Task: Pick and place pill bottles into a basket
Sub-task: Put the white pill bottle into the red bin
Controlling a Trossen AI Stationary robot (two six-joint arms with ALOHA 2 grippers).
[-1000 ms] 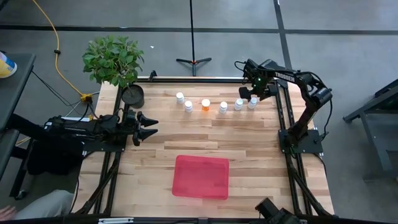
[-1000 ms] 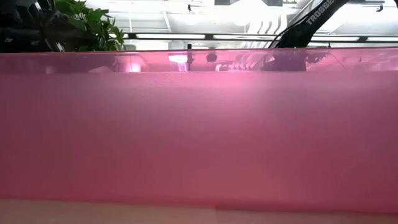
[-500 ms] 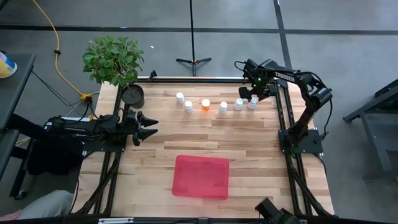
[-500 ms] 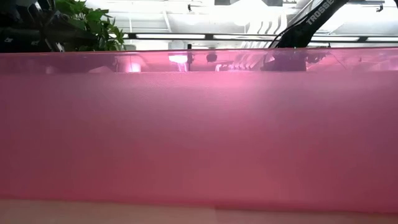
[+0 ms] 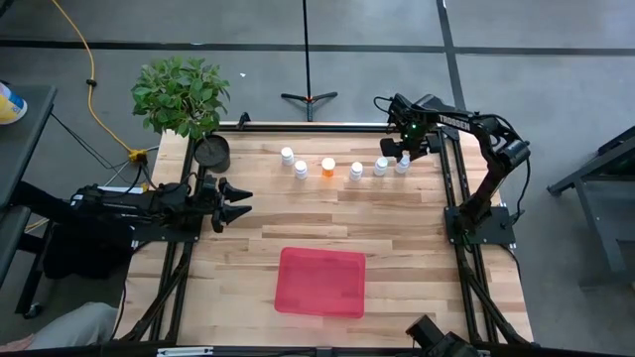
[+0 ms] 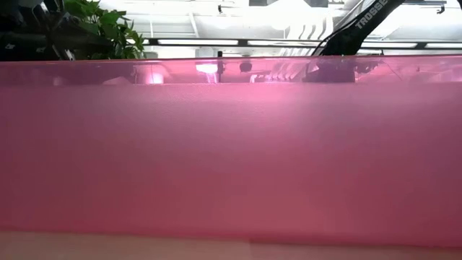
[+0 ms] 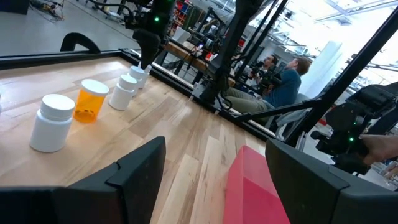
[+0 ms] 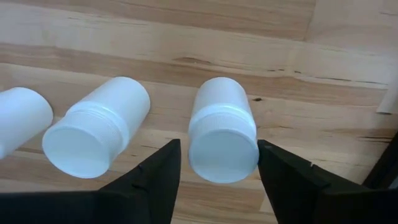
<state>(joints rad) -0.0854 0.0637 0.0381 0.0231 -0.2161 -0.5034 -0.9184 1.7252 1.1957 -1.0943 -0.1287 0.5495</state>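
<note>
Six pill bottles stand upright in a row on the wooden table near its far edge: five white and one orange (image 5: 327,167). My right gripper (image 5: 397,151) is open and points down over the rightmost white bottle (image 5: 402,164). In the right wrist view its fingers (image 8: 219,186) stand on either side of that bottle's cap (image 8: 222,146), with the neighbouring bottle (image 8: 93,134) beside it. My left gripper (image 5: 238,198) waits open and empty at the table's left edge. The red-pink basket (image 5: 320,282) lies flat near the front edge. My right gripper comes at the rightmost white bottle from above, one finger close on each side of its cap (image 8: 222,146). I cannot tell whether the fingers touch it. The bottle stands upright on the table.
A round black pot (image 5: 211,152) and a leafy plant (image 5: 181,94) stand at the far left corner. The basket's wall (image 6: 231,144) fills the low view. In the left wrist view, people (image 7: 289,78) sit beyond the table. Bare wood lies between the bottle row and the basket.
</note>
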